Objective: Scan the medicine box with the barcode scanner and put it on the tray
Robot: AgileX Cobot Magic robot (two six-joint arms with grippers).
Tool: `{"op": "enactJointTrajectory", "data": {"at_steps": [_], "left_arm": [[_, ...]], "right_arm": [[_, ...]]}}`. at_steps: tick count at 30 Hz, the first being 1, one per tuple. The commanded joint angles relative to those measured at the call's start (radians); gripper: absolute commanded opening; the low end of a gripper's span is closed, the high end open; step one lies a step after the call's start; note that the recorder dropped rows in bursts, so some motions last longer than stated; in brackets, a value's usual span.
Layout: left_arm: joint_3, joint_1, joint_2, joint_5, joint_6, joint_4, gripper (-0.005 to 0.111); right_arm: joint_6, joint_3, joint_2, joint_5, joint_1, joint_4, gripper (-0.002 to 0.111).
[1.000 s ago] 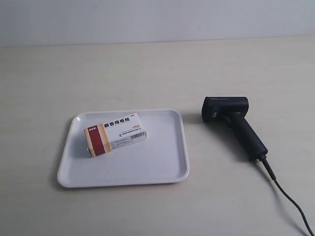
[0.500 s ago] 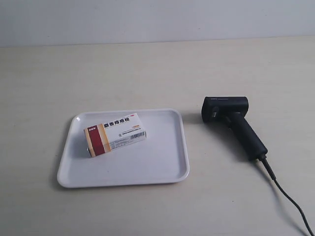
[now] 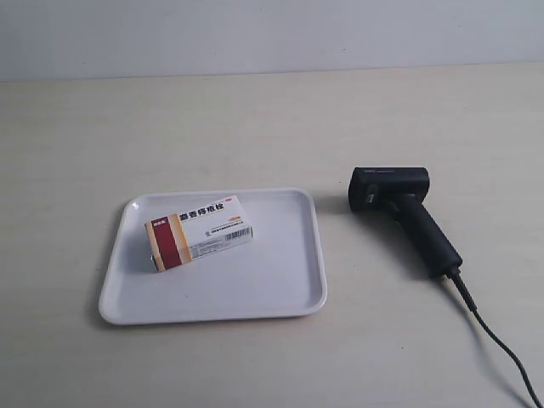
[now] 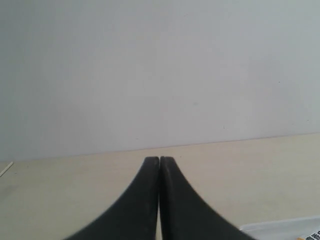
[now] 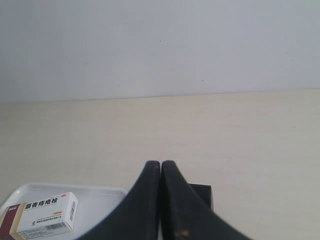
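Note:
The medicine box [image 3: 200, 231] lies flat inside the white tray [image 3: 289, 289], toward the tray's left half, its dark red band at the near left end. The black barcode scanner [image 3: 404, 212] lies on the table to the right of the tray, with its cable [image 3: 497, 344] trailing to the lower right. Neither arm shows in the exterior view. My left gripper [image 4: 159, 160] is shut with nothing between its fingers; a corner of the tray [image 4: 280, 230] shows beside it. My right gripper [image 5: 160, 164] is also shut and empty, with the box [image 5: 42, 214], the tray [image 5: 95, 192] and the scanner head [image 5: 202, 195] beyond it.
The pale wooden table [image 3: 255, 127] runs back to a plain light wall [image 3: 272, 34]. Nothing else stands on it apart from the tray, the box and the scanner.

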Motion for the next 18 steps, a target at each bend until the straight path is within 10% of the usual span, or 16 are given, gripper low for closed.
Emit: {"op": "enactJointTrajectory", "data": {"at_steps": [1, 5, 8, 13, 18], "left_arm": [[0.000, 0.002, 0.005, 0.000, 0.003, -0.008, 0.003], [0.000, 0.001, 0.005, -0.035, -0.135, 0.066, 0.003], [0.000, 0.001, 0.005, -0.017, -0.562, 0.545, 0.003], [0.000, 0.001, 0.003, 0.084, -1.735, 1.675, 0.003], [0.000, 0.001, 0.003, 0.107, -2.133, 2.024, 0.003]], "right_arm": [[-0.007, 0.000, -0.004, -0.002, -0.003, -0.002, 0.001], [-0.007, 0.000, -0.004, -0.002, -0.003, -0.002, 0.001], [-0.007, 0.000, -0.004, -0.002, -0.003, -0.002, 0.001], [-0.007, 0.000, -0.004, -0.002, -0.003, -0.002, 0.001], [-0.004, 0.000, -0.004, -0.002, -0.003, -0.002, 0.001]]}}
